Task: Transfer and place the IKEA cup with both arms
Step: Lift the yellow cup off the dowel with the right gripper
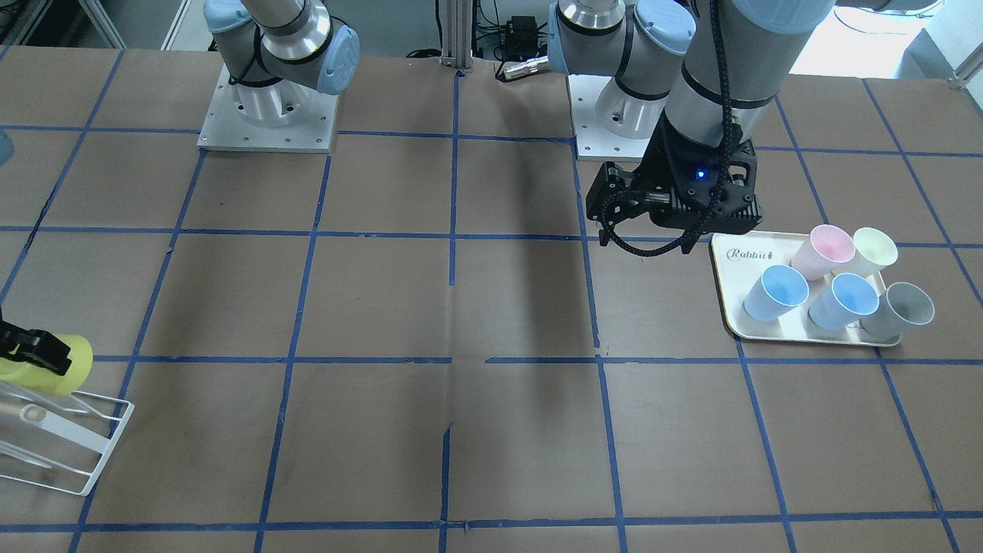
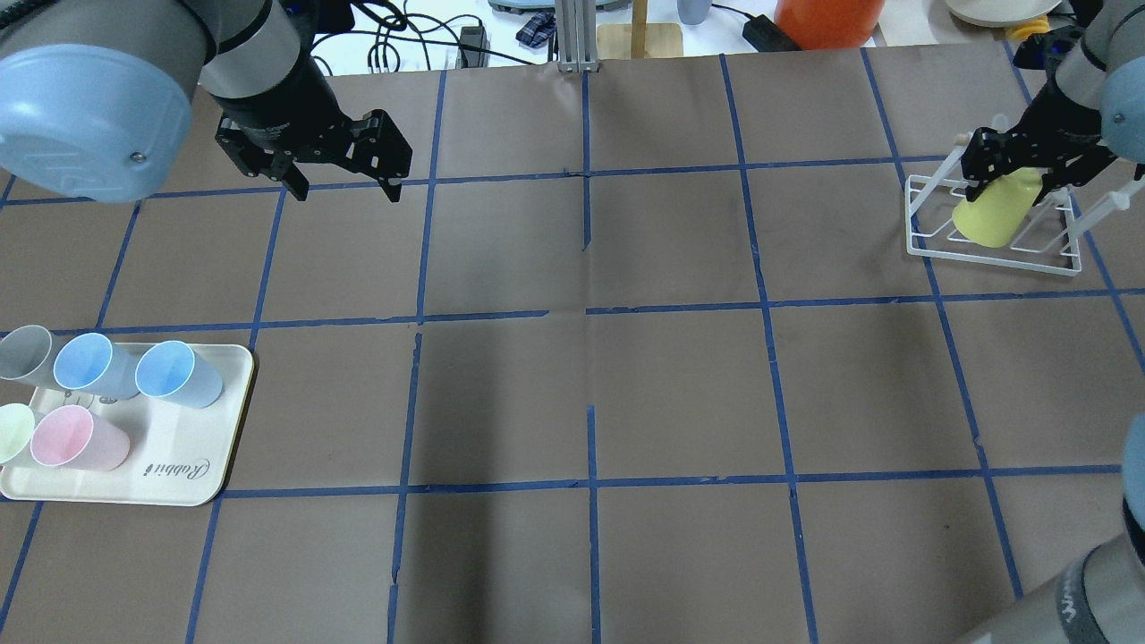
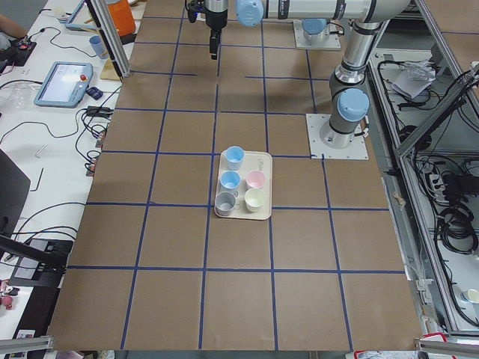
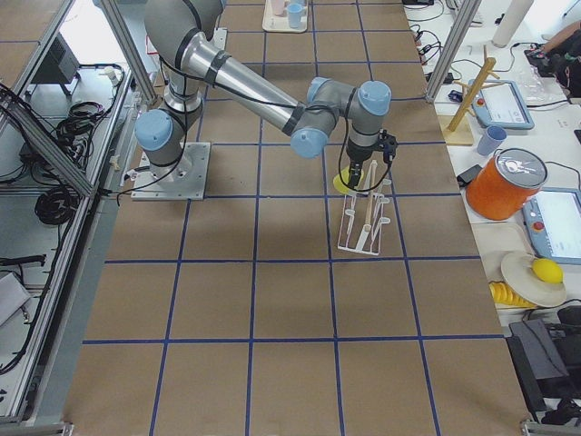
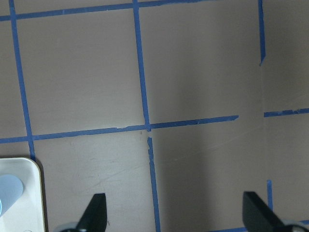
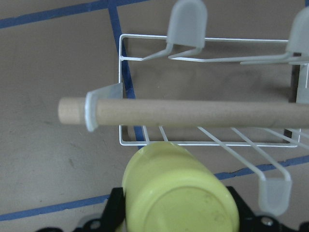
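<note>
The IKEA cup (image 2: 993, 217) is bright yellow-green and tilted, its base towards the wrist camera (image 6: 179, 197). My right gripper (image 2: 1015, 170) is shut on it and holds it just over the white wire rack (image 2: 921, 192) at the table's far right. The cup also shows at the left edge of the front view (image 1: 55, 363) and small in the right side view (image 4: 343, 181). My left gripper (image 2: 349, 186) is open and empty, hanging above bare table beyond the tray; its fingertips (image 5: 96, 212) show in the left wrist view.
A cream tray (image 2: 183, 478) at the near left holds two blue cups, a grey, a pink (image 2: 79, 438) and a pale cream-yellow cup. The rack has capped wire pegs (image 6: 187, 21) and a wooden dowel (image 6: 193, 113) across it. Blue tape grids the brown table.
</note>
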Controlling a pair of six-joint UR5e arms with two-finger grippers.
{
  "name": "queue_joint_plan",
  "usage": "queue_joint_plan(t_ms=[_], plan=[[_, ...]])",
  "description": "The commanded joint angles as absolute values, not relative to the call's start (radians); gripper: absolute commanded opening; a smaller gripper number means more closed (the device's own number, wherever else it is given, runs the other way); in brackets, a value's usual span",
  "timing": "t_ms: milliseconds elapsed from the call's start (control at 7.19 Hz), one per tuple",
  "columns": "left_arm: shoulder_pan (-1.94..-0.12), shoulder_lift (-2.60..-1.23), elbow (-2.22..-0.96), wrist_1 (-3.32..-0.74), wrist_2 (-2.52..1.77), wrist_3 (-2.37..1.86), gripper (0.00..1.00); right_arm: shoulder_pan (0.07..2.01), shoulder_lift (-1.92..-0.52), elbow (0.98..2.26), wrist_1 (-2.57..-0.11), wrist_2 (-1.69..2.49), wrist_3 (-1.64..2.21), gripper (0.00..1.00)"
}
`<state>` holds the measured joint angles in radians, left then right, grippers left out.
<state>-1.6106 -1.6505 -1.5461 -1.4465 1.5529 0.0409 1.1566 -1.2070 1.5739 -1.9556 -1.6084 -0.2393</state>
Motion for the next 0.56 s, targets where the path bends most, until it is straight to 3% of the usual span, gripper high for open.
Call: queue_joint_plan(t_ms=[0,418], plan=[[-1.611,-1.651,-1.543,-1.447,1.552,0.04,1.0,1.157,-1.242,1.574,-1.937,-1.614,-0.239,0.39],[-1.611,-1.651,-1.542,-1.447,1.552,0.041,1.0,1.158,-1.31,1.574,-1.915,-1.614,-0.241,0.39]])
